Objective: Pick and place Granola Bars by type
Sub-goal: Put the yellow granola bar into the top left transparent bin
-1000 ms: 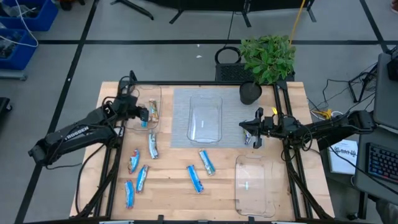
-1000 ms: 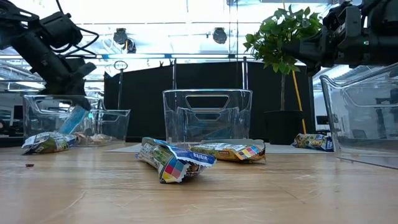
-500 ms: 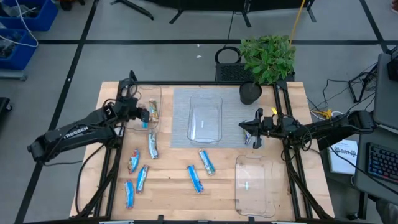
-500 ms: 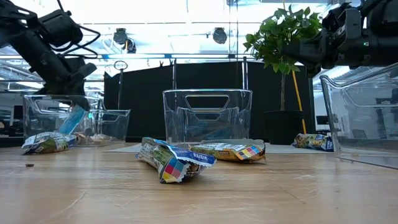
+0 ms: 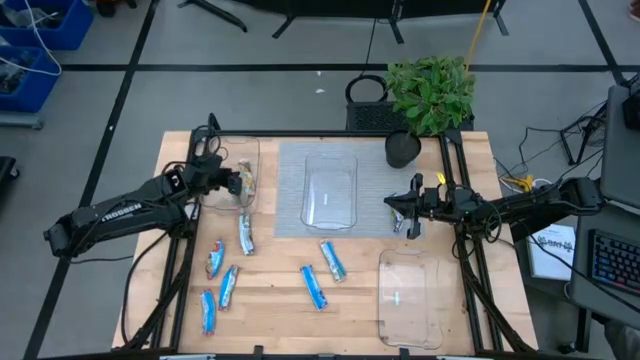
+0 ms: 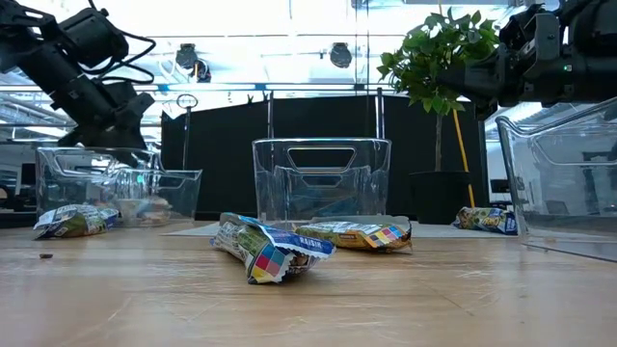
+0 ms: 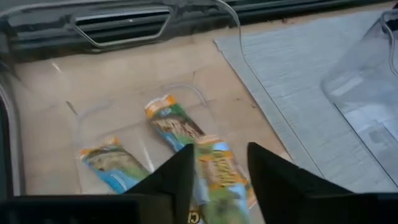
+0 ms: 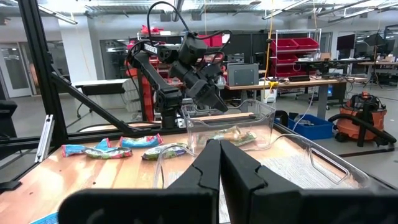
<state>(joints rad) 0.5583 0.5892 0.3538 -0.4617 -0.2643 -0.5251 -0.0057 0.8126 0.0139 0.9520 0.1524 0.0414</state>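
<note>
My left gripper [image 5: 238, 183] is open and empty above the clear left tray [image 5: 222, 150]. In the left wrist view its fingers [image 7: 180, 180] stand over the bars lying in that tray: a blue bar [image 7: 111, 165] and tan-orange bars [image 7: 177, 127]. My right gripper [image 5: 402, 213] is shut and empty, held above a bar [image 5: 400, 226] that lies on the right edge of the grey mat. Several blue bars [image 5: 315, 287] and a silver-grey bar [image 5: 245, 234] lie flat on the wooden table.
A clear tray [image 5: 330, 160] stands on the grey mat [image 5: 290, 200] at the table's middle. Another clear tray [image 5: 385, 300] stands near the front right. A potted plant [image 5: 430, 95] stands at the far edge. Black frame rails run along both sides of the table.
My left gripper has opened and let go of the blue bar, which hung below it over the left tray. The bar has fallen into the tray among the other bars. The gripper has gone up a little.
</note>
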